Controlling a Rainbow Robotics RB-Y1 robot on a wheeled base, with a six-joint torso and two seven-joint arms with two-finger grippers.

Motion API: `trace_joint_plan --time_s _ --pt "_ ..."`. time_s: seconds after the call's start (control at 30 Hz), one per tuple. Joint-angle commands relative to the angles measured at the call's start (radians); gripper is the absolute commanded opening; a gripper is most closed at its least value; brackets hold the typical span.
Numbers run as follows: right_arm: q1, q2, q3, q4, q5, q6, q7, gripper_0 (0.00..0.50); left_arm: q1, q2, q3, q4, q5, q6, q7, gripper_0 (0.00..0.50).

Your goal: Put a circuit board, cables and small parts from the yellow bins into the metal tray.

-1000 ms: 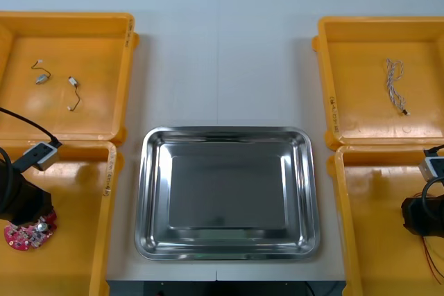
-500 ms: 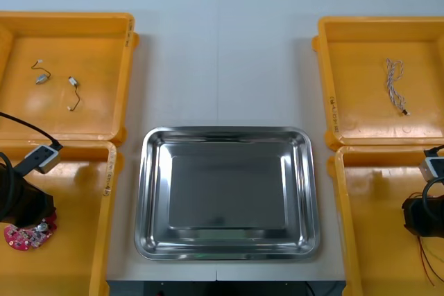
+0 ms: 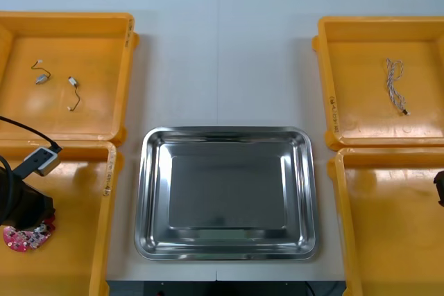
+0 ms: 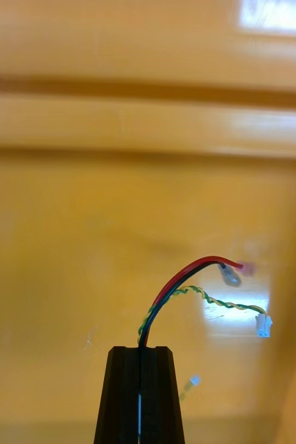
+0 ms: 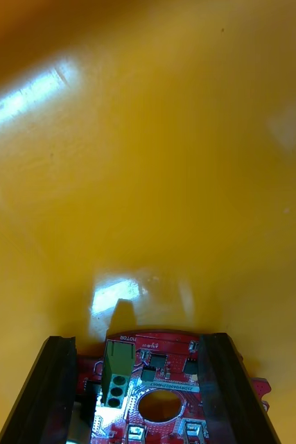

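**Yellow bins: four.** Two stand at each side of the counter: far left bin, near left bin, far right bin and near right bin.

**Metal tray: one.** Bare and shiny inside, with nothing in it. It sits between the two near bins.

**Circuit board: one.** Round and red, with a green terminal block, small dark chips and a round hole at its middle. It is low in the near left bin, under the left arm.

**Small metal parts: two.** Each has a short wire. One part and the other lie near each other on the floor of the far left bin.

**Blue and white twisted cable: one.** It lies loosely folded in the far right bin.

**Cable bundle: one.** It has two strands. A red and black pair ends in two small sleeved terminals. A yellow and green twist ends in a white plug.

**Left pincer:** grasping the circuit board. Its black fingers stand apart with the board between them.

**Right pincer:** clenched on the cable bundle above an orange-looking bin floor, fingers together with the strands arching out of their tips. The right arm shows at the edge of the near right bin.

**Surface:** the counter is light grey, with a seam down its middle.

**Room:** dark floor and loose cords show beyond the far edge.
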Motion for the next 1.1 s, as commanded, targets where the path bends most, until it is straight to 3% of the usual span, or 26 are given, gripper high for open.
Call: trace_joint_plan --time_s 0.03,0.17,0.23,0.27,0.3,0.33,0.77,1.1 --pt "-0.113 0.008 -0.054 -0.061 -0.020 0.060 -0.005 0.000 0.032 0.048 -0.010 -0.003 -0.013 -0.010 -0.166 0.500" --pt "-0.185 0.008 -0.054 -0.079 -0.038 0.060 -0.007 0.000 0.036 0.052 -0.008 -0.005 -0.013 -0.013 -0.168 0.500" --pt "-0.235 0.008 -0.052 -0.079 -0.081 0.060 -0.010 0.000 0.036 0.052 -0.008 -0.003 -0.017 -0.014 -0.169 0.496" --pt "-0.251 0.008 -0.054 -0.079 -0.101 0.060 -0.010 0.000 0.036 0.052 -0.008 -0.005 -0.017 -0.014 -0.171 0.310" --pt "-0.261 0.008 -0.054 -0.079 -0.110 0.060 -0.010 0.000 0.036 0.052 -0.010 -0.005 -0.017 -0.014 -0.172 0.177" --pt "-0.276 0.008 -0.054 -0.079 -0.133 0.060 -0.008 0.000 0.036 0.052 -0.008 -0.003 -0.018 -0.014 -0.174 0.004" --pt "-0.417 -0.024 0.002 -0.081 -0.348 0.060 0.004 0.000 0.033 0.053 -0.008 -0.005 -0.013 -0.021 -0.174 0.000" --pt "-0.534 -0.024 0.180 -0.098 -0.396 0.060 0.038 0.000 0.006 0.073 0.020 -0.005 0.066 -0.007 -0.172 0.000"
